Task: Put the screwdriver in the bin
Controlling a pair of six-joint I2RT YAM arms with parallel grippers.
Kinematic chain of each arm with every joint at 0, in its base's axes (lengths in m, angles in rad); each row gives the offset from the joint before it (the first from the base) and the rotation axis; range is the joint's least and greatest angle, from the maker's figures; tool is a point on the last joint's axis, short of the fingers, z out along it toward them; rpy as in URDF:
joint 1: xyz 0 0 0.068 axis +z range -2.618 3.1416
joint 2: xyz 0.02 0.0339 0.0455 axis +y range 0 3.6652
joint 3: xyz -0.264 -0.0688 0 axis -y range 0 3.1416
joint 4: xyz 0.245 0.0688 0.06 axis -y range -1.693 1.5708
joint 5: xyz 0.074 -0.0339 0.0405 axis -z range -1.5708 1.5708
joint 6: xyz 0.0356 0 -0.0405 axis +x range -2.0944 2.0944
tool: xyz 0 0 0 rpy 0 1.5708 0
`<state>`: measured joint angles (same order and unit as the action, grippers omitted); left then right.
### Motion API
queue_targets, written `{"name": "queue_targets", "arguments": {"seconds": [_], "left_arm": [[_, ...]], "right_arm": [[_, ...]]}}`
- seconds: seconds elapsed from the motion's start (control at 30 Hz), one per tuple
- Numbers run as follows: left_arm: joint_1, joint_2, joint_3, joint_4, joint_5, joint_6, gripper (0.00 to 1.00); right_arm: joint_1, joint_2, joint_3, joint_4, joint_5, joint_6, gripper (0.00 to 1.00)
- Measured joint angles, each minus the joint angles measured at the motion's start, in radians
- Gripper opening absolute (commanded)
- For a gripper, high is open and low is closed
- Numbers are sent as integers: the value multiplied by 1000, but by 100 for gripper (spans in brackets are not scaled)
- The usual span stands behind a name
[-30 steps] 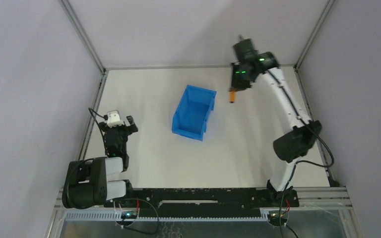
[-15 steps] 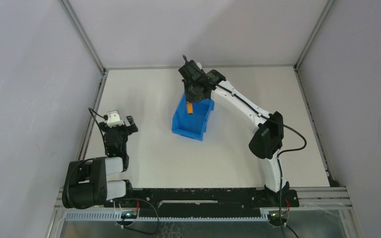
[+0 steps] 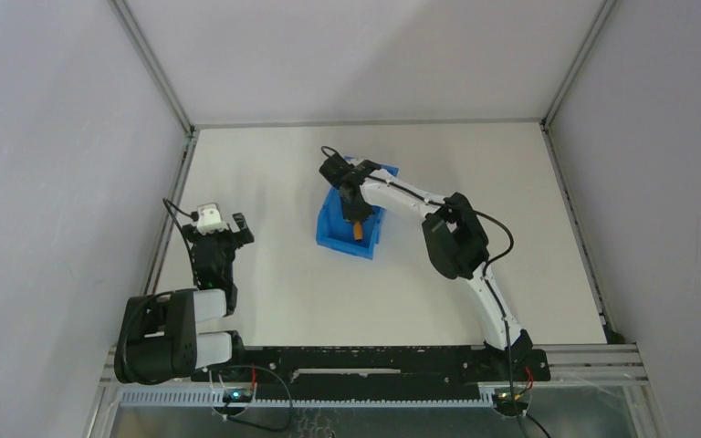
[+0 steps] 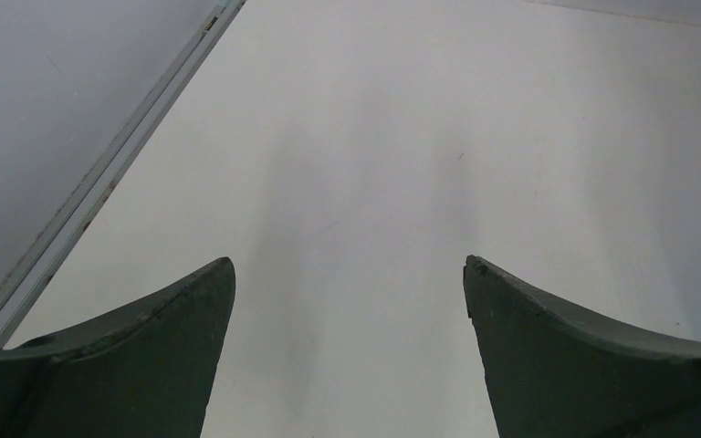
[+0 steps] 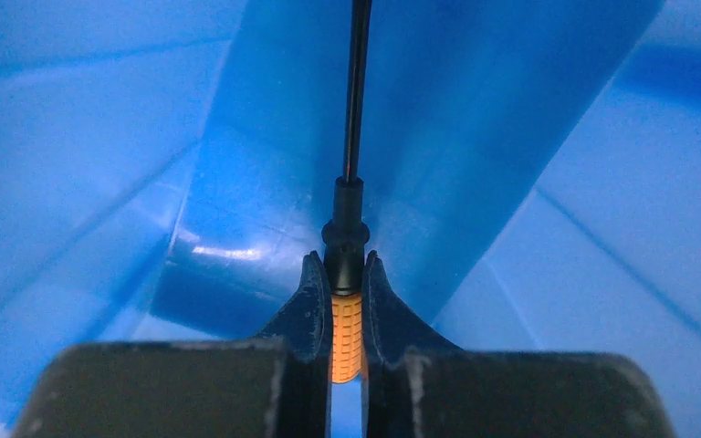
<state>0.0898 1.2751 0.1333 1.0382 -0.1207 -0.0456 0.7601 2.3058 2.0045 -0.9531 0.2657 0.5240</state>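
The blue bin (image 3: 331, 230) stands on the table's middle, and its blue walls (image 5: 100, 137) fill the right wrist view. My right gripper (image 3: 354, 213) reaches down inside it, shut on the screwdriver (image 3: 358, 232). Up close, the right gripper (image 5: 343, 260) pinches the orange handle (image 5: 347, 324) between both fingers. The thin black shaft (image 5: 356, 91) points ahead toward the bin's inner wall. Whether the tip touches the bin is unclear. My left gripper (image 3: 224, 222) rests at the table's left side, far from the bin. Its view shows the left gripper (image 4: 349, 265) open over bare table.
A metal frame rail (image 3: 170, 210) runs along the table's left edge, also visible as the rail (image 4: 100, 187) beside the left gripper. Grey walls enclose the white table (image 3: 511, 201) on three sides.
My right arm has swung from the table's back right to the left, carrying the screwdriver over the bin and then down into it. The left arm has not moved.
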Motion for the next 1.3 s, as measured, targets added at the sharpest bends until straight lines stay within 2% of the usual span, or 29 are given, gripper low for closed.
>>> {"name": "queue_targets", "arguments": {"seconds": [0.17,0.37,0.47,0.63,0.67,0.7,0.73,0.77,0.87,0.97,1.13,1.3], "left_arm": [[0,0,0,0,0,0,100],[0,0,0,0,0,0,100],[0,0,0,0,0,0,100],[0,0,0,0,0,0,100],[0,0,0,0,0,0,100],[0,0,0,0,0,0,100],[0,0,0,0,0,0,100],[0,0,0,0,0,0,100],[0,0,0,0,0,0,100],[0,0,0,0,0,0,100],[0,0,0,0,0,0,100],[0,0,0,0,0,0,100]], "right_arm": [[-1,9,-28,30,-2,11,36],[0,8,-28,45,13,16,43],[0,-1,-28,42,26,14,43],[10,-114,-27,10,55,-6,46],[14,-158,-27,8,59,-13,52],[16,-211,-27,10,59,-23,70],[21,-257,-27,14,59,-29,93],[24,-317,-29,24,58,-43,99],[26,-504,-63,68,46,-98,100],[20,-713,-179,136,36,-154,100],[-12,-1013,-499,280,29,-224,100],[-91,-1247,-836,400,34,-247,100]]}}
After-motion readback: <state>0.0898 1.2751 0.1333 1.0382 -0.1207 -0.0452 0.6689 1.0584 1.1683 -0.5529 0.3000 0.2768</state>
